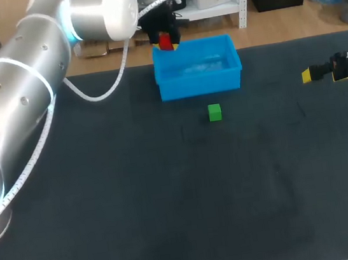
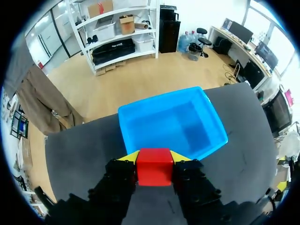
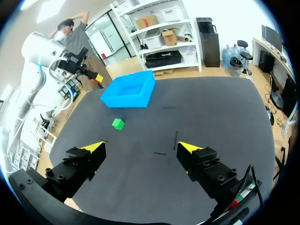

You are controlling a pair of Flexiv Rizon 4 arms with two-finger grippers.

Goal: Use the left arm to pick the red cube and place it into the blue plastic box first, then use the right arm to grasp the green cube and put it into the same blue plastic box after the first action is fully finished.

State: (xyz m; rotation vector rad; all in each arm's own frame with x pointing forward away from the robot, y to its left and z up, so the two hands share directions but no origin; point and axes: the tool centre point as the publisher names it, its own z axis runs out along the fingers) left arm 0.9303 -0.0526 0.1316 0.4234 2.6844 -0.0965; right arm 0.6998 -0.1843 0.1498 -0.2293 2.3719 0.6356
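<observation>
Left tool (image 2: 154, 157) pinches the red cube (image 2: 153, 168) above the box's (image 1: 200, 85) far left corner; green cube (image 1: 215, 112) lies just before the box; right tool (image 3: 140, 147), spread, hangs well right.

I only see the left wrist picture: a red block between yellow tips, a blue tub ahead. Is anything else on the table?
Observer: Yes. A green cube lies on the table, on the near side of the blue box and apart from it.
Operator: And what about the other arm?
Observer: It comes in from the right, away from the box. The right tool is open and holds nothing.
</observation>
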